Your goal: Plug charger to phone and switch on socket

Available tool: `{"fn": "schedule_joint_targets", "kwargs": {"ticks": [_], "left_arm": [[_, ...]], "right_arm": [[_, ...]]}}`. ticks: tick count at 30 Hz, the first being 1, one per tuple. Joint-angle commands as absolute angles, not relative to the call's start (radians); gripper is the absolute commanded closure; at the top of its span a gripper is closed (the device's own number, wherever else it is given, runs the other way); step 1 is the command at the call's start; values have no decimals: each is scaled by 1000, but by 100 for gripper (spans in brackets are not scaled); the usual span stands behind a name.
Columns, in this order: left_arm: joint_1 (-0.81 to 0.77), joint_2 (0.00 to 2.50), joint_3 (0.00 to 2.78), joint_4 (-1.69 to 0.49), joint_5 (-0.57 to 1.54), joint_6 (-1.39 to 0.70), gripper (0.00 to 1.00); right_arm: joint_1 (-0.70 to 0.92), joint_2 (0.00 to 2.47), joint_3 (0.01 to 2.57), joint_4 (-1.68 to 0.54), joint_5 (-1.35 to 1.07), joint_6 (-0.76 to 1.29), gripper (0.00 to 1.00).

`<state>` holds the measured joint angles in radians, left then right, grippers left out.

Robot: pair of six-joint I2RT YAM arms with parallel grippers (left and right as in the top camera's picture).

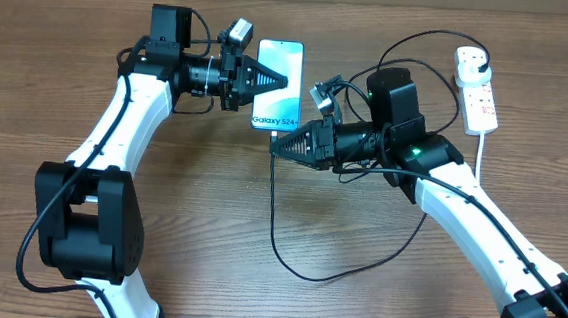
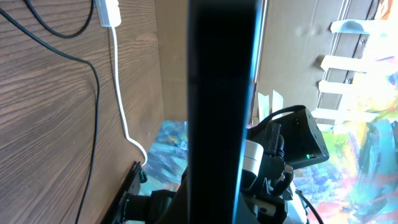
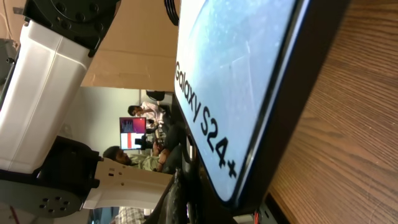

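The phone [image 1: 280, 107] shows its blue-teal screen reading "Galaxy S24+" and is held well above the table. My left gripper [image 1: 281, 82] is shut on its left side. In the left wrist view the phone [image 2: 221, 74] is a dark edge-on bar running up from the jaws. My right gripper [image 1: 275, 146] is shut at the phone's bottom edge, and the charger cable [image 1: 272, 218] leaves its tip. The right wrist view is partly filled by the phone's screen [image 3: 236, 81], and the connector is hidden there. The charger loops round to the white socket [image 1: 479, 92] at the far right.
The socket's thick white cord [image 1: 481, 153] runs toward the front beside my right arm [image 1: 462, 192]. Loose black cable lies on the wooden table [image 1: 199, 223] in front of the phone. In the left wrist view the white cord [image 2: 118, 81] nears the table's edge.
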<state>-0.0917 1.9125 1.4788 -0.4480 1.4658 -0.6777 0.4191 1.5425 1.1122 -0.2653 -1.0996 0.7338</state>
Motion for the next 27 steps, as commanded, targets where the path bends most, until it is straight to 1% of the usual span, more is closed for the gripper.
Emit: {"fn": "schedule_joint_targets", "kwargs": {"ticks": [1,20,27], "left_arm": [[-92,1904,1494,-444,1517,-673,96],[-92,1904,1494,-444,1517,-672,96],[-92,1904,1494,-443,1511,-657,96]], "right_arm": [[414,1547,1114,-271,-1097,737,96],[414,1547,1114,-270,-1078,759,96],[414,1547,1114,-256,-1127,759,96]]}}
